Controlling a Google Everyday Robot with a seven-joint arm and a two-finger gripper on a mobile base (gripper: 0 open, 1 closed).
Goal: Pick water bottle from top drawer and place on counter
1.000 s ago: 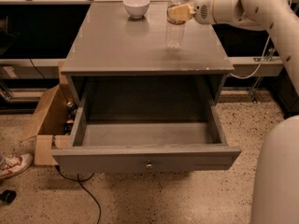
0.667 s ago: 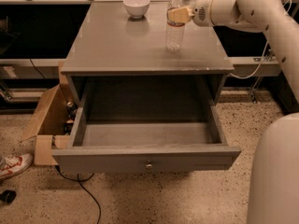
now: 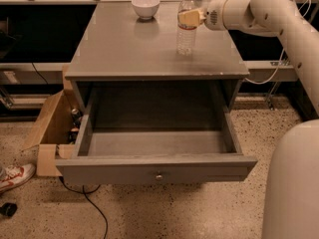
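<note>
The water bottle [image 3: 186, 36], clear with a white cap, stands upright on the grey counter [image 3: 124, 44] right of its centre, its base on or just at the surface. My gripper [image 3: 190, 17] reaches in from the right and is opening around the bottle's upper body, just below the neck. The top drawer [image 3: 154, 169] is pulled fully open below the counter's front edge, its round knob at the centre of the front panel. Its inside shows nothing in it.
A white bowl [image 3: 145, 6] sits at the counter's back centre, left of the bottle. An open cardboard box [image 3: 50, 133] stands on the speckled floor left of the cabinet. A shoe [image 3: 15, 176] and a cable [image 3: 92, 205] lie on the floor at front left.
The gripper and the bottle have come down slightly towards the counter. The drawer and the bowl have not moved.
</note>
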